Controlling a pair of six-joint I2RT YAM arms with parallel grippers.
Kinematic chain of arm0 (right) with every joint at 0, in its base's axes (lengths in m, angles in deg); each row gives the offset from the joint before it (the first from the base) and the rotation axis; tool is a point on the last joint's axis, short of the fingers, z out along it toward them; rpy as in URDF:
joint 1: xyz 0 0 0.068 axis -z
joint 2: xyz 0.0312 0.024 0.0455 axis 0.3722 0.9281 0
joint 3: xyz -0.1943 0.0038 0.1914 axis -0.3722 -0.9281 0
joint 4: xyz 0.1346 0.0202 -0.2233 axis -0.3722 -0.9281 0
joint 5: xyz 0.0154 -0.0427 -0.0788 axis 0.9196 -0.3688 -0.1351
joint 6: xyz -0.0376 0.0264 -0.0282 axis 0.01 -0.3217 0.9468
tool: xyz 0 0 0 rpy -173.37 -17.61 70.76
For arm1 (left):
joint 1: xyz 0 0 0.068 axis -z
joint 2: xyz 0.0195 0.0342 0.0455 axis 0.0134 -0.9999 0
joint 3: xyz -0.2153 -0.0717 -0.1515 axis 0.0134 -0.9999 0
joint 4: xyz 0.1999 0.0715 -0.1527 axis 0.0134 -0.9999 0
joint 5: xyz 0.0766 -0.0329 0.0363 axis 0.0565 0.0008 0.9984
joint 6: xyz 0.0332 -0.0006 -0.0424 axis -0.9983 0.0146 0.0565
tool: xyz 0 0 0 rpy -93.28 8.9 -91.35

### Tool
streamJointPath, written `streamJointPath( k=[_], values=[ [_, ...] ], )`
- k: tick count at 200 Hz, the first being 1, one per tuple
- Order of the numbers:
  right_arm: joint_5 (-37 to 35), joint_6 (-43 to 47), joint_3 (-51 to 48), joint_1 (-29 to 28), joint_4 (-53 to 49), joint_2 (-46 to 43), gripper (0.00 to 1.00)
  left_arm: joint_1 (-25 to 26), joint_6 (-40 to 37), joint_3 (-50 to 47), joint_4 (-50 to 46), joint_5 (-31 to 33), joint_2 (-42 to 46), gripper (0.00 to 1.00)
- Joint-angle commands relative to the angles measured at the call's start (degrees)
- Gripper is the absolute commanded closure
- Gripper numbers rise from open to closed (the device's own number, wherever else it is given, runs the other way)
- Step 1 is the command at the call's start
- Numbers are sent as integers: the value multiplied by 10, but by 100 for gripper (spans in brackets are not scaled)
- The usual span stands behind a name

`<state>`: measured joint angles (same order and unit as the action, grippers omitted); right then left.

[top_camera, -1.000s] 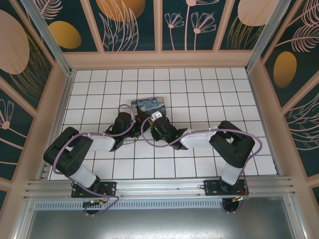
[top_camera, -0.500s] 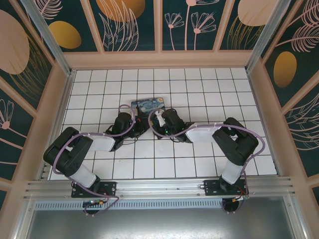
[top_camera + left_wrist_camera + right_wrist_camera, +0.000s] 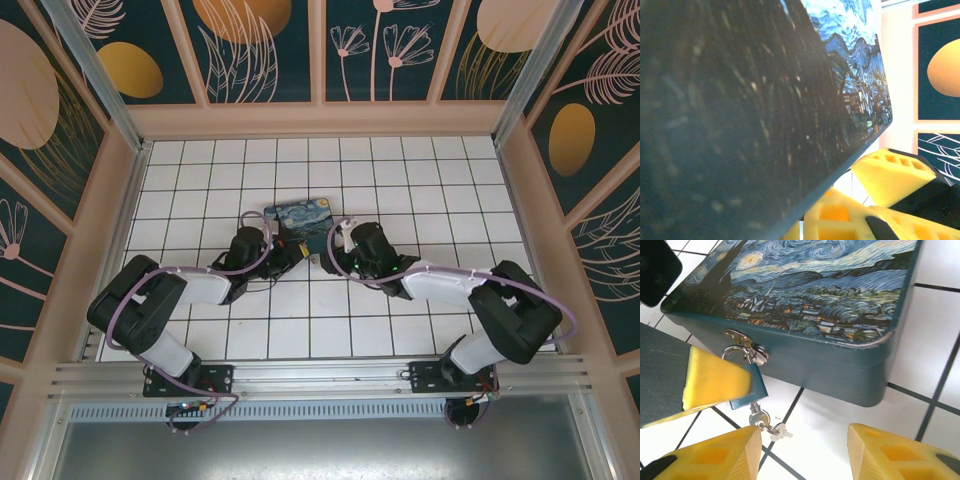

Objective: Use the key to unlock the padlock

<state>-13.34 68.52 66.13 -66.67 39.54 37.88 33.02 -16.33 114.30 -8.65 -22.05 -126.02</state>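
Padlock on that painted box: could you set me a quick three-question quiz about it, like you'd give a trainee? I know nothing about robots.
1. True or false: the key sticks out of the lower end of the padlock.
2. Pick one. The right jaws are: A) open, with nothing between them; B) shut on the key; C) shut on the padlock.
3. Fill in the gap: the padlock's shackle hooks through the metal ____ on the front wall of the painted box.

Key: 1 true; 2 A; 3 hasp.
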Motion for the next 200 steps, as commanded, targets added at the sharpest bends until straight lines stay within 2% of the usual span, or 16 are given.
streamJointPath(
  k=[1, 30, 71, 144, 179, 200],
  values=[
    [-89, 12, -11, -28, -5, -12, 51, 0, -13, -4, 14, -17, 10, 100],
    [-147, 35, -5, -69, -8, -2, 48, 1, -13, -2, 12, -18, 12, 100],
    [-185, 60, 26, -104, -21, 40, 44, 1, -14, -1, 12, -18, 10, 100],
    [-250, 93, 83, -123, -45, 115, 46, 1, -14, 0, 11, -21, 12, 100],
    [-253, 104, 106, -113, -50, 134, 53, 1, -15, -1, 10, -23, 13, 100],
    [-243, 109, 123, -103, -54, 141, 70, 1, -16, -4, 11, -26, 13, 100]
  ],
)
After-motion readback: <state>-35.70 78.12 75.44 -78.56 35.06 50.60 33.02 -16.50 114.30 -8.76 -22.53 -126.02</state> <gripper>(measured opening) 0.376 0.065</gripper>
